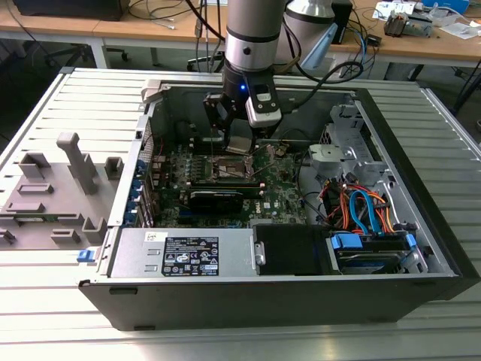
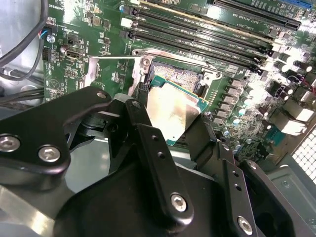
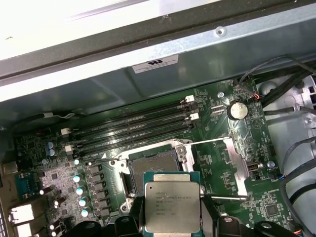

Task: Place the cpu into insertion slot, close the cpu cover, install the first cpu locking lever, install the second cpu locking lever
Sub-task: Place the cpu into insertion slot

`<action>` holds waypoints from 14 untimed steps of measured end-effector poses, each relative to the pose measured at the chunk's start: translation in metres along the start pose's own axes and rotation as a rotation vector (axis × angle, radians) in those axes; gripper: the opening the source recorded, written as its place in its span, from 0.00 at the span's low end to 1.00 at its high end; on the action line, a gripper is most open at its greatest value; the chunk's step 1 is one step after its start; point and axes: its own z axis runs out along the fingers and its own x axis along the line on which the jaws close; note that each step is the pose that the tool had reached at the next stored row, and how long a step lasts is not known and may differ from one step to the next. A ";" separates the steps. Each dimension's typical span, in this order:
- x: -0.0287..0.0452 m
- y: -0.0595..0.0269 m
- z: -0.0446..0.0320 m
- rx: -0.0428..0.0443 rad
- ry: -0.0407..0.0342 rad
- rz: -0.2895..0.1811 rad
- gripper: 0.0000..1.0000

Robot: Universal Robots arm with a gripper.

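My gripper is shut on the cpu, a flat square chip with a silver-grey top, held by its edges. The chip hangs tilted a little above the motherboard, just short of the insertion slot. In the second wrist view the black fingers clamp the cpu in front of the bare insertion slot. The cpu cover, a thin silvery frame with a window, lies swung open beside the slot. The first wrist view shows the cpu over the near edge of the slot, with the cover open.
The open computer case lies on a slatted metal table. Memory slots run beside the socket. A power supply and orange and blue cables fill the case's near side. A grey fixture stands at the exterior view's left.
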 end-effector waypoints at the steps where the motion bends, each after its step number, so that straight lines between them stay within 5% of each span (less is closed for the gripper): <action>1: 0.0000 0.0000 0.0001 -0.0001 0.0000 0.004 0.55; 14: 0.0000 0.0000 0.0012 -0.0014 -0.0007 0.065 0.55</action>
